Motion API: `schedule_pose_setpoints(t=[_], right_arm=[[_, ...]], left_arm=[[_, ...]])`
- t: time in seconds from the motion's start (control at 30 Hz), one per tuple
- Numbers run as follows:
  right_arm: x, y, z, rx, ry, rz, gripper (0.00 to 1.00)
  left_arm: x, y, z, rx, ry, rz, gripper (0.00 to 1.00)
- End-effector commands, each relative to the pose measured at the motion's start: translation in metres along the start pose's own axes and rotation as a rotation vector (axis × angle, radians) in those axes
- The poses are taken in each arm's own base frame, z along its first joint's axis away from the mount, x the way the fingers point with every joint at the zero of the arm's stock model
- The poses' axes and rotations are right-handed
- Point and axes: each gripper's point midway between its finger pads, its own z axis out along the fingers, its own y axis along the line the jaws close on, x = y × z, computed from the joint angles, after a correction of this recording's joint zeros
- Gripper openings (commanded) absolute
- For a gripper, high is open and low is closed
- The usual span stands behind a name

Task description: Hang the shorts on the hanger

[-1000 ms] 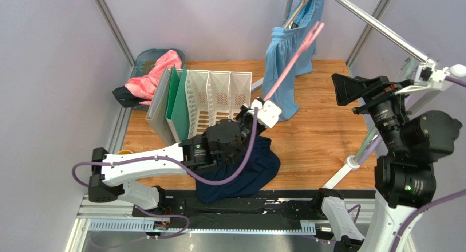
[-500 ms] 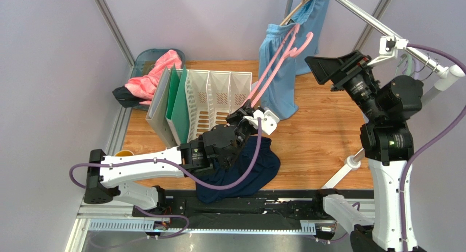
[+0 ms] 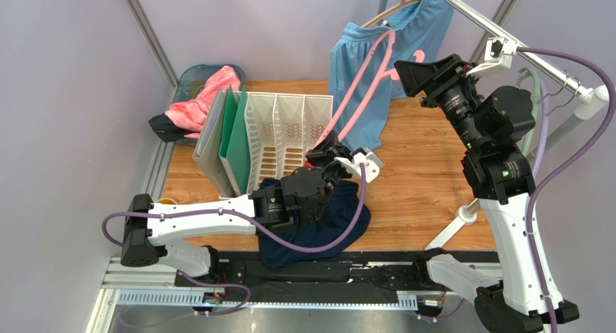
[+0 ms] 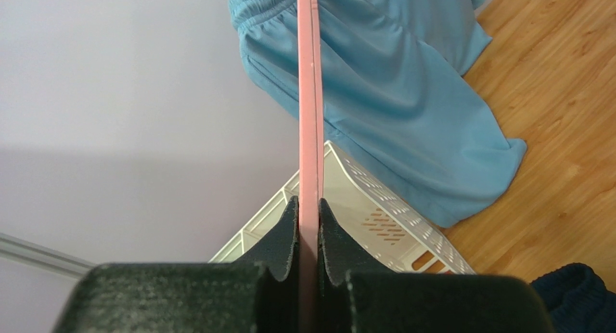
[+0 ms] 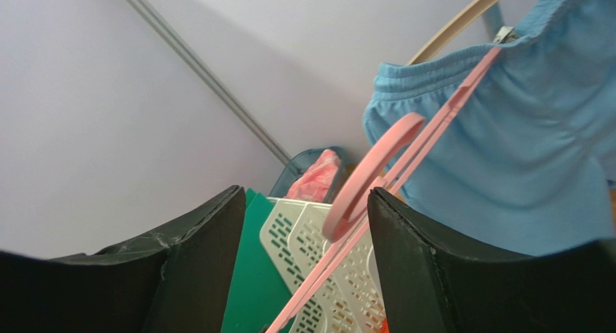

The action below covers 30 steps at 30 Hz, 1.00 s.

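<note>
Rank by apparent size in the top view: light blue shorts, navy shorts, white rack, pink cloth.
1. light blue shorts
2. white rack and navy shorts: too close to rank, since the left arm hides part of the shorts
3. pink cloth

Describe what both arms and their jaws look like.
Both arms look alike. The left arm and right arm have smooth white link shells between chunky black joint housings. A lilac cable loops loosely along each. A small white bracket sits at each wrist. The jaws are matte black slabs with a grainy surface; the left pair has notched inner faces.
</note>
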Motion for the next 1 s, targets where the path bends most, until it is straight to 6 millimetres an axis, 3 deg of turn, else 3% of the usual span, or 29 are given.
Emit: schedule_pose_setpoints(t=[0.0, 0.13, 0.2, 0.3, 0.37, 0.4, 0.5, 0.57, 0.6, 0.63, 0.67, 0.7, 0.77, 0.8, 0.83, 0.9, 0.97], right_arm=[[-0.023, -0.015, 0.000, 0.114, -0.100, 0.002, 0.61], [-0.015, -0.032, -0.006, 0.199, -0.072, 0.004, 0.36], [-0.011, -0.036, -0.009, 0.224, -0.057, 0.008, 0.30], [-0.005, -0.047, -0.019, 0.278, -0.036, -0.007, 0.01], [-0.005, -0.047, -0.026, 0.279, -0.031, -0.027, 0.00], [-0.005, -0.047, -0.030, 0.280, -0.023, -0.034, 0.00], [-0.011, -0.039, -0.046, 0.254, -0.023, -0.076, 0.00], [-0.012, -0.033, -0.057, 0.229, -0.013, -0.113, 0.00], [-0.013, -0.027, -0.068, 0.207, -0.013, -0.127, 0.00], [-0.006, -0.020, -0.074, 0.162, 0.019, -0.145, 0.00], [-0.004, -0.018, -0.079, 0.139, 0.031, -0.186, 0.00], [-0.005, -0.012, -0.091, 0.115, 0.026, -0.210, 0.00], [0.006, -0.007, -0.099, 0.057, 0.061, -0.265, 0.00], [0.006, -0.001, -0.109, 0.024, 0.055, -0.285, 0.00], [0.017, 0.004, -0.112, -0.030, 0.094, -0.295, 0.00], [0.023, 0.015, -0.121, -0.104, 0.101, -0.338, 0.00], [0.034, 0.011, -0.121, -0.120, 0.130, -0.340, 0.00]], left_arm=[[-0.020, 0.009, -0.006, -0.041, -0.058, 0.001, 0.00], [-0.019, -0.003, -0.009, -0.039, -0.068, 0.055, 0.00], [-0.017, -0.003, -0.008, -0.043, -0.058, 0.065, 0.00], [-0.017, -0.005, -0.008, -0.041, -0.056, 0.070, 0.00], [-0.017, -0.006, -0.008, -0.034, -0.059, 0.069, 0.04], [-0.016, -0.003, -0.010, -0.032, -0.057, 0.063, 0.21], [-0.013, 0.001, -0.018, 0.013, -0.049, -0.001, 0.55], [-0.020, -0.001, -0.028, 0.108, -0.069, -0.085, 0.68], [-0.009, -0.007, -0.042, 0.206, -0.029, -0.133, 0.79], [-0.024, -0.014, -0.051, 0.319, -0.089, -0.177, 0.86], [-0.027, -0.017, -0.061, 0.393, -0.108, -0.204, 0.99], [-0.029, -0.009, -0.077, 0.453, -0.132, -0.263, 0.99], [-0.038, -0.017, -0.100, 0.595, -0.221, -0.303, 0.99], [-0.045, -0.003, -0.115, 0.625, -0.283, -0.341, 0.99], [-0.048, -0.014, -0.129, 0.713, -0.336, -0.340, 0.99], [-0.052, -0.014, -0.154, 0.815, -0.425, -0.347, 0.99], [-0.047, -0.018, -0.169, 0.886, -0.438, -0.345, 0.99]])
